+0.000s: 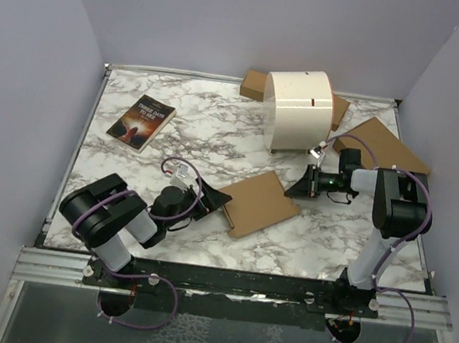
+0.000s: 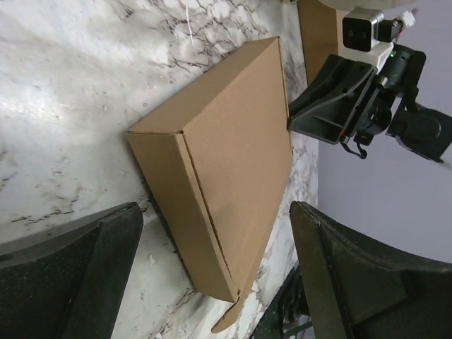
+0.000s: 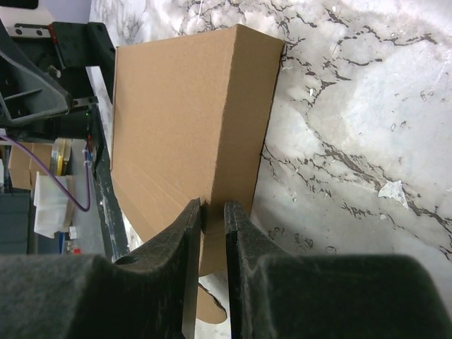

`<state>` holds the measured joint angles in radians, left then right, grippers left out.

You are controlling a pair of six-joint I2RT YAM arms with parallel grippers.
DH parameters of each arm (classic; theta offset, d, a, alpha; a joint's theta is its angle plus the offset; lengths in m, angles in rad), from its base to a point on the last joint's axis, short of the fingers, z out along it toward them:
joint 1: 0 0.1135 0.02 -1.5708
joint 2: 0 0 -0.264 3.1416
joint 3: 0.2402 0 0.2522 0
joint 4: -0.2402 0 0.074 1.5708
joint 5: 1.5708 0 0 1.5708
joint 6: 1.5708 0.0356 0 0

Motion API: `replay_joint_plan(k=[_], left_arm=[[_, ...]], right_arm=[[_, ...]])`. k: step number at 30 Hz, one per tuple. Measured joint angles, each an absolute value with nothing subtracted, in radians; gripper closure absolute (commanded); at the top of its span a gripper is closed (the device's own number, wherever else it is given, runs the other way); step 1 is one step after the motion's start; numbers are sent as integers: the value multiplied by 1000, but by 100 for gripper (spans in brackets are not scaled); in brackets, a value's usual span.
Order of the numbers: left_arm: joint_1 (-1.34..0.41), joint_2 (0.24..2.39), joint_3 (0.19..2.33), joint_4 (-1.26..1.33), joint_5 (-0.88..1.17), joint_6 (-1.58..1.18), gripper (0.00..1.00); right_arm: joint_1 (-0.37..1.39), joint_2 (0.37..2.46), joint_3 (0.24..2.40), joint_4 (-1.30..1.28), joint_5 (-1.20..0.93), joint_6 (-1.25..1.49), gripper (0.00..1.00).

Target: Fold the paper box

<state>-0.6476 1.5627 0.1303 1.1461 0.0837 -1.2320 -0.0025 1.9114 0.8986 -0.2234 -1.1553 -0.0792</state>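
The closed paper box (image 1: 259, 202) lies flat toward the table's (image 1: 194, 116) near edge, about mid-width, its inside hidden. The left end effector (image 1: 220, 204) gapes wide at the box's left end, gripping nothing. The right end effector (image 3: 213, 212) is narrowed to a slit at the box's right edge; whether it pinches cardboard I cannot tell. A book (image 1: 141, 122) lies well apart, toward the far left corner.

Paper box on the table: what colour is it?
Plain brown cardboard; the paper box shows best in the left wrist view.
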Motion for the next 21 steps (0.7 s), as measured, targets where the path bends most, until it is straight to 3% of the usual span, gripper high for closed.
replay_joint_plan(k=[14, 21], left_arm=[[-700, 1758, 117, 1446, 28, -1309, 14], [-718, 1826, 117, 1533, 10, -1301, 24]], right_arm=[[-15, 1938, 917, -236, -1180, -71, 86], [-21, 1943, 926, -236, -1181, -70, 86]])
